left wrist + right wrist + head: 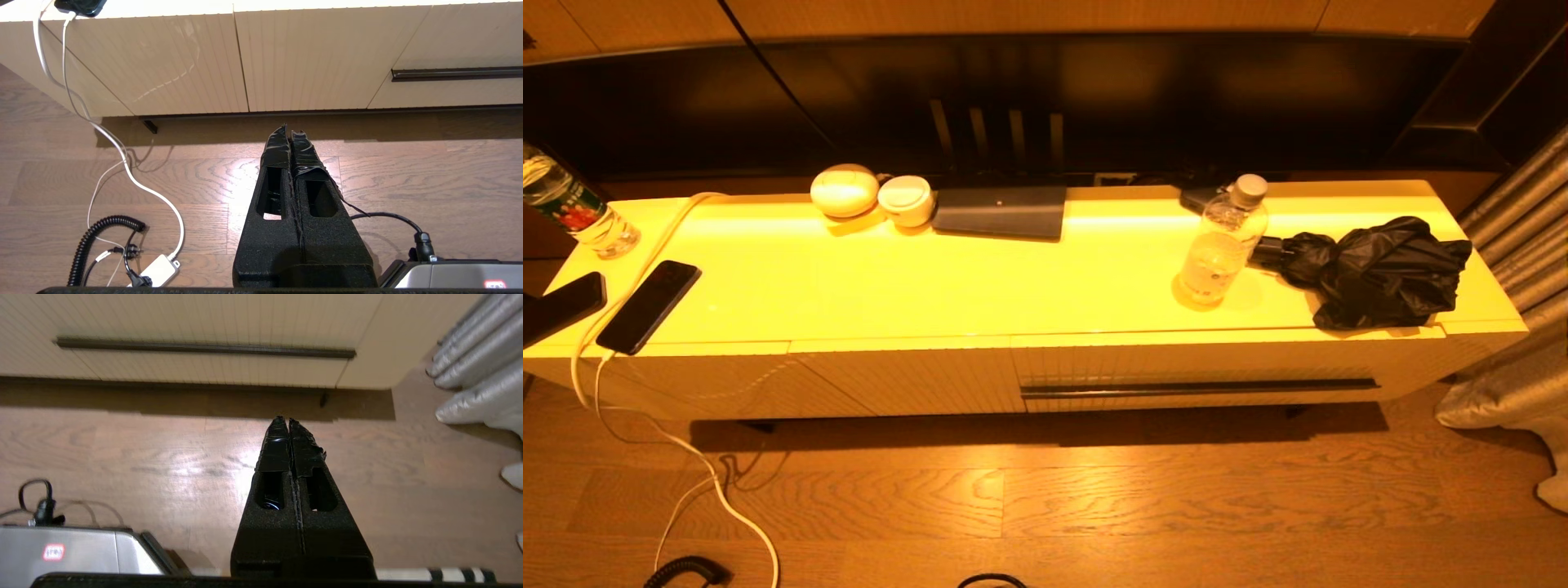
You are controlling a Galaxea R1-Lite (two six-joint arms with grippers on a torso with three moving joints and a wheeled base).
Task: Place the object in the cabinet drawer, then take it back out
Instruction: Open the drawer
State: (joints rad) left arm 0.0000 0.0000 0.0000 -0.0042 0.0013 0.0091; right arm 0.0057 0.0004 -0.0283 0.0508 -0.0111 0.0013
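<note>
Two grippers I see only from their wrist cameras, and both are low over the brown wooden floor [122, 457] in front of the long cream-yellow cabinet [849, 286]. My left gripper [290, 132] has its black taped fingers pressed together and holds nothing; my right gripper [288, 419] is the same, fingers together, nothing between them. The wide cream-yellow cabinet drawer [1201, 363] with the ribbed front and the long dark handle strip [1199, 387] sits pushed in, on the right half of the cabinet front. On the cabinet top above it stands a clear plastic water bottle [1223, 242] with a grey cap, upright, and just beside it on the right lies a black folded umbrella [1376, 271], touching or nearly touching the bottle, I cannot tell which. On the far left edge lies a black phone [649, 306] with a white cable [584, 367] hanging to the floor
</note>
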